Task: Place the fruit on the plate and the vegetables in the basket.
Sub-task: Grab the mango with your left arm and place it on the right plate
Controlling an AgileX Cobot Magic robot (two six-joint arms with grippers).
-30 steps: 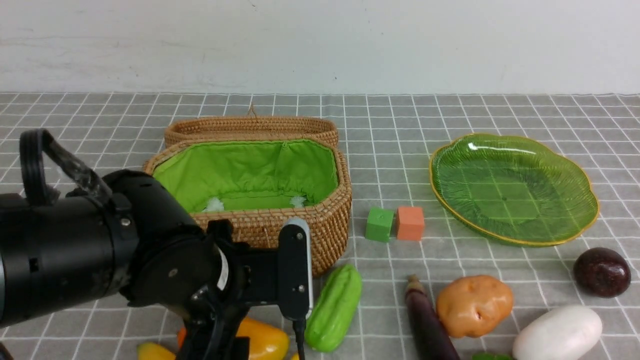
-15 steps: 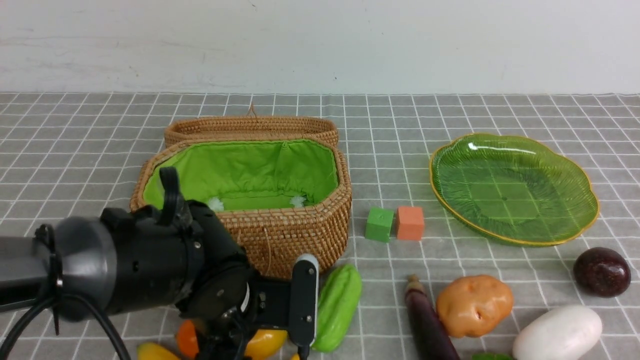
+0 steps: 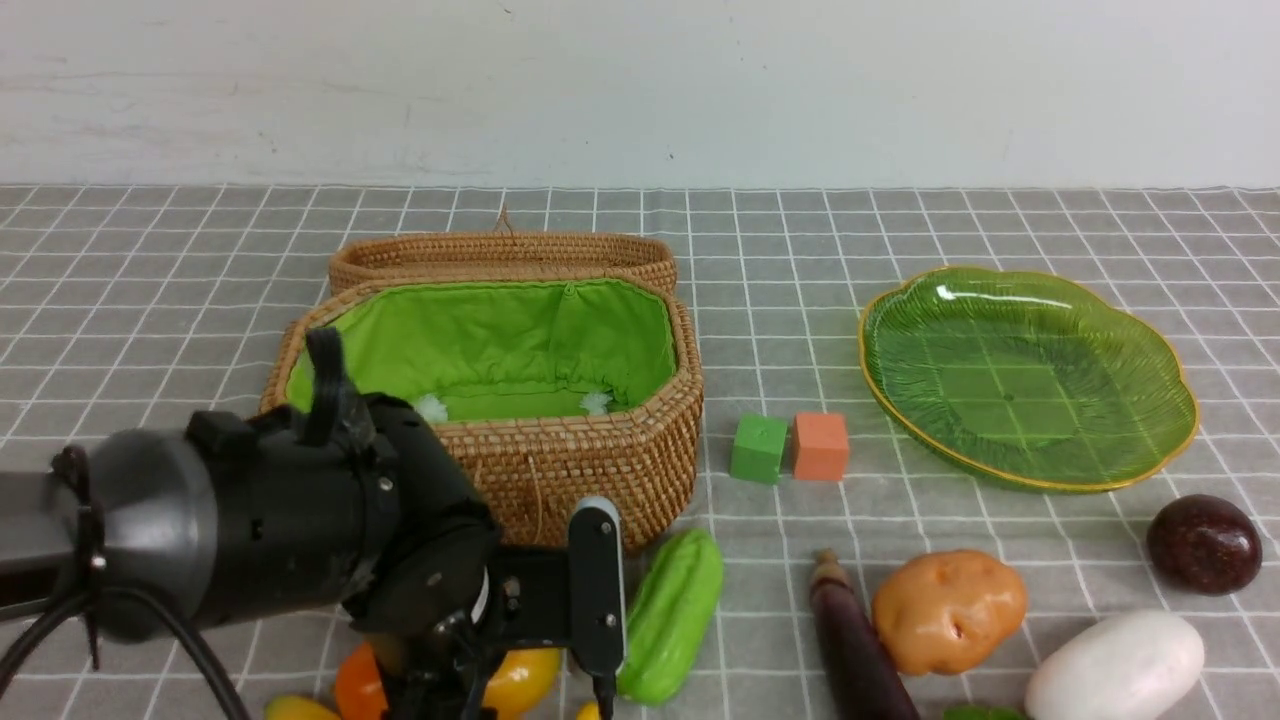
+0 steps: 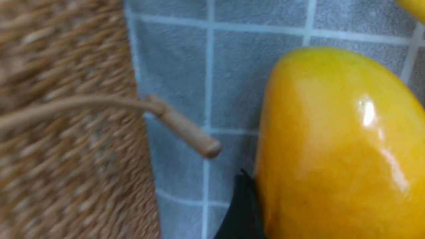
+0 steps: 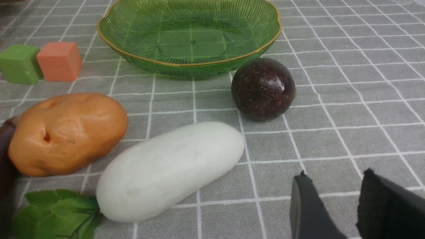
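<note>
Mango [image 4: 332, 149] laid just in front of the basket [image 3: 560, 460], touched by one finger [image 4: 242, 212] of the left gripper [image 3: 440, 690], its grip not discernible, right gripper [image 5: 332, 205] held narrowly parted, empty.

Table [image 3: 150, 260], grey cloth with white grid. Lying on it:
- woven basket [image 3: 560, 470], lid open
- right of basket: green cube [image 3: 758, 449], orange cube [image 3: 821, 446], green plate [image 3: 1010, 380] farthest
- in front of basket: banana [image 3: 295, 708], mango [image 3: 520, 680], gourd [image 3: 672, 610]
- front-right of basket: eggplant [image 3: 855, 645], potato [image 3: 948, 610], white vegetable [image 3: 1115, 668], maroon fruit [image 3: 1203, 545]
</note>
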